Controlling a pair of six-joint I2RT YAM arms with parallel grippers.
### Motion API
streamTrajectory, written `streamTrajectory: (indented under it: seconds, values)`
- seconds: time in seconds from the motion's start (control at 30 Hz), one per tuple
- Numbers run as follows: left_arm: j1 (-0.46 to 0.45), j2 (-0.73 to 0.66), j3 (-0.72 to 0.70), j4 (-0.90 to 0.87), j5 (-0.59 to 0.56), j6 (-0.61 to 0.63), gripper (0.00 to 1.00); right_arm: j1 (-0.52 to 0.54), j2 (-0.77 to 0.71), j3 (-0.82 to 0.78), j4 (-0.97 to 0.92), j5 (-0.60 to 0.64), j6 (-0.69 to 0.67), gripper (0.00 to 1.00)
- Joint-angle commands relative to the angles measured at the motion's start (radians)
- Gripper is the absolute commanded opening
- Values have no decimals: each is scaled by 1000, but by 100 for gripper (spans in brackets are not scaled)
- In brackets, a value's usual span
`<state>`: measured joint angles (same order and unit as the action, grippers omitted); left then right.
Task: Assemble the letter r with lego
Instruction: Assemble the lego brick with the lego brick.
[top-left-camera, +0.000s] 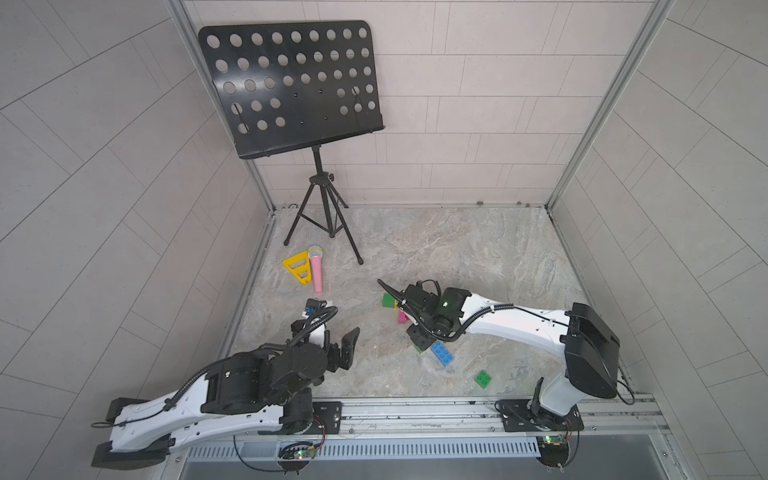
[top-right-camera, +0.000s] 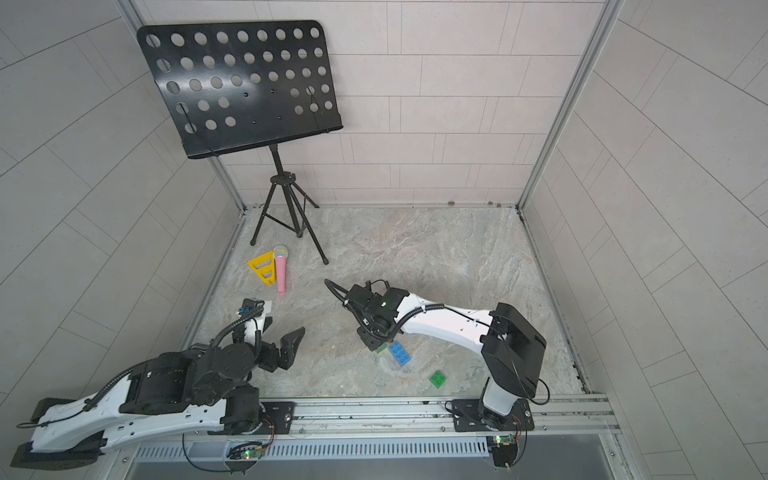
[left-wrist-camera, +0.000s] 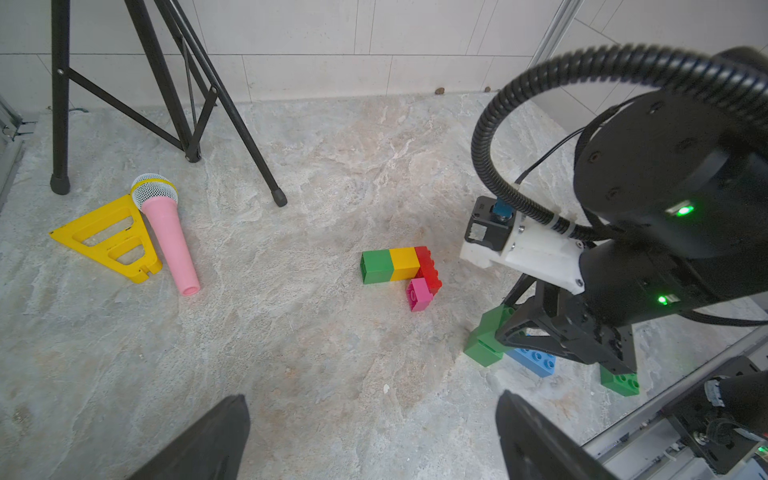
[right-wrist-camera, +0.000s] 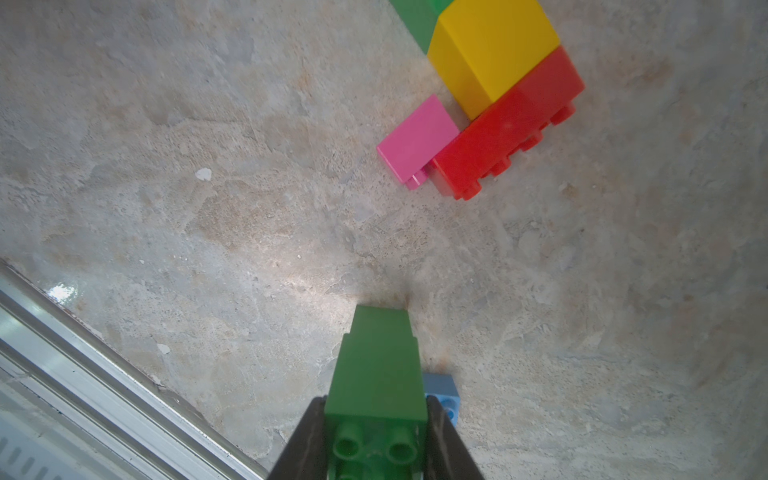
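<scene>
Grip: right claw (right-wrist-camera: 376, 419) is clamped on a green brick pair (right-wrist-camera: 376, 357), whose long axis runs out past the fingertips. The green-yellow-red-pink assembly (left-wrist-camera: 401, 268) lies flat a little ahead, toward the back wall. My right arm is far nearer to it than the left claw (left-wrist-camera: 372, 409), which hangs empty with its jaws wide. A blue brick (top-left-camera: 441, 353) sits just beside the held pair. The stone-look floor (top-left-camera: 478, 257) is flat. The music stand (top-left-camera: 291, 83) is well apart from the work.

A green brick (right-wrist-camera: 376, 374), a yellow brick (left-wrist-camera: 404, 263), a red brick (left-wrist-camera: 429, 266), a pink brick (left-wrist-camera: 419, 294) and a blue brick (top-left-camera: 441, 353) are shown. The microphone (left-wrist-camera: 170, 241) is coloured pink, the triangle (left-wrist-camera: 68, 232) yellow. The floor (left-wrist-camera: 291, 353) is veined grey and beige.
</scene>
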<state>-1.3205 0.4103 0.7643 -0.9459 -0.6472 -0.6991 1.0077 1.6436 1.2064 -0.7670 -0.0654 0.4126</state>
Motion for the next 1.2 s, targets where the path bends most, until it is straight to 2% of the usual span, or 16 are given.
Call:
streamTrajectory:
  seconds: [0.0, 0.63, 1.17]
  values:
    - [1, -25, -11, 16, -18, 1, 100, 8, 24, 8, -60, 14, -8, 0]
    - [0, 13, -8, 24, -3, 14, 100, 9, 46, 39, -79, 16, -9, 0]
    - [1, 31, -10, 33, 20, 24, 100, 6, 136, 58, -93, -24, -2, 0]
